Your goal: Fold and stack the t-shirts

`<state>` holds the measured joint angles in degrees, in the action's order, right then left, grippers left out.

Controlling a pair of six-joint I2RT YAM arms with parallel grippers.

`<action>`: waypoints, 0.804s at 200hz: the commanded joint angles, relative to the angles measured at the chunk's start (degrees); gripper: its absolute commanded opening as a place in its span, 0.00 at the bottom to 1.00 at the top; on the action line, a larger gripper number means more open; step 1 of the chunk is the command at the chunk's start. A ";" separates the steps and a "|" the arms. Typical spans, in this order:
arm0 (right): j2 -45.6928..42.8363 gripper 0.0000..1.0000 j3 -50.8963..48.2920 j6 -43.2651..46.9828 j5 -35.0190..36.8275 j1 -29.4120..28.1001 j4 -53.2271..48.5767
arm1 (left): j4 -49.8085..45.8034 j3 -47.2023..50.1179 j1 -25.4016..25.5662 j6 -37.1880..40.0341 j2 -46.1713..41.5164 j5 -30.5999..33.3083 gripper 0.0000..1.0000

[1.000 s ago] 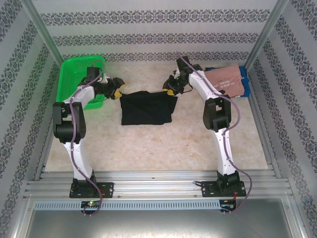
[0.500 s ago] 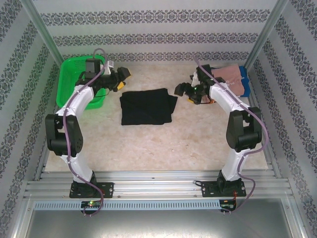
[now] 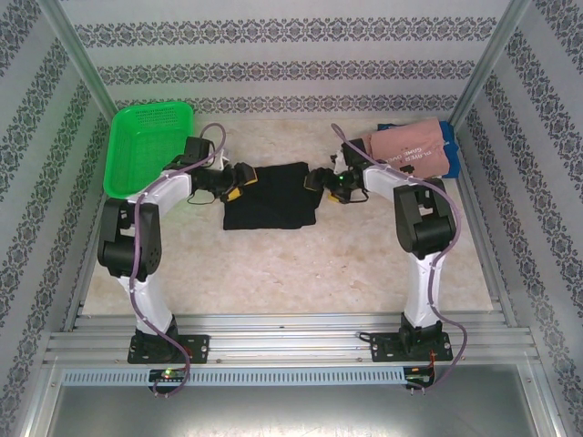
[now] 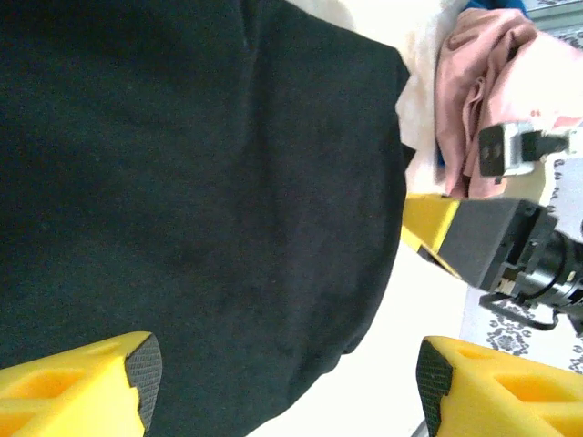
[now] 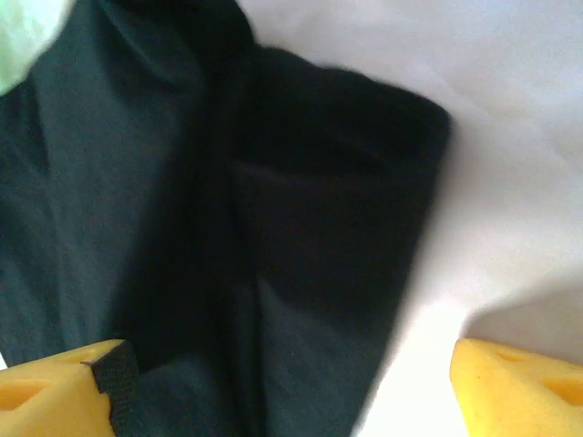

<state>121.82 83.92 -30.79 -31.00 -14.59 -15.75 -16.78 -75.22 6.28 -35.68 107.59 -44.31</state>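
1. Top external view.
   - The black t-shirt (image 3: pixel 271 198) lies folded flat at the middle of the table (image 3: pixel 273 273). Its long axis runs from 9 to 3 o'clock.
   - The left gripper (image 3: pixel 239 179) is at the shirt's 10 o'clock corner and the right gripper (image 3: pixel 321 179) at its 2 o'clock corner.
   - The cloth therefore lies toward 4 o'clock from the left gripper and toward 8 o'clock from the right.
   - Both arms are equally near, with 1 corner each.
   - The pink t-shirt (image 3: pixel 410 150) rests on the blue t-shirt (image 3: pixel 446 135), well apart at the table's 2 o'clock.
   - The green basket (image 3: pixel 150 146) stands at 10 o'clock.

2. Left wrist view.
   - The left gripper (image 4: pixel 287 382) is spread wide and pinches nothing.
   - 1 of its fingers (image 4: pixel 82 387) is over black cloth. The other is over bare table, past the shirt's edge.
   - The black t-shirt (image 4: pixel 182 182) runs off toward 11 o'clock from the jaws.
   - The right gripper (image 4: pixel 474 250) shows at 3 o'clock, and the pink t-shirt (image 4: pixel 474 91) beyond it at 1 o'clock.
   - I cannot tell whether the pads touch the cloth.

3. Right wrist view.
   - The right gripper (image 5: pixel 291 387) is also spread wide and holds nothing.
   - 1 finger is over the black t-shirt (image 5: pixel 228 228) and 1 is over table.
   - The shirt's edge passes between them, and the cloth runs off toward 11 o'clock.

4. Judgement.
   - Each set of jaws straddles a shirt edge.
   - The coming move likely depends on lowering and closing both on these 2 far corners together.
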 commanded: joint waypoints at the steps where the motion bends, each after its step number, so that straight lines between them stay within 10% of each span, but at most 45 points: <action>1: 2.81 0.89 2.25 -1.08 -2.31 -2.51 5.09 | -1.58 1.56 -0.22 3.59 2.15 1.57 0.74; 116: 9.44 0.88 17.12 9.72 6.43 -9.01 -19.20 | -2.06 2.65 -0.22 6.67 5.74 1.96 0.73; 161: 14.85 0.67 26.51 10.43 13.49 -11.56 -29.68 | 0.69 0.42 -0.22 3.32 -0.09 0.64 0.75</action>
<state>133.34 106.74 -21.82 -21.82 -24.29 -36.62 -17.61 -72.88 6.28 -31.18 112.57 -42.85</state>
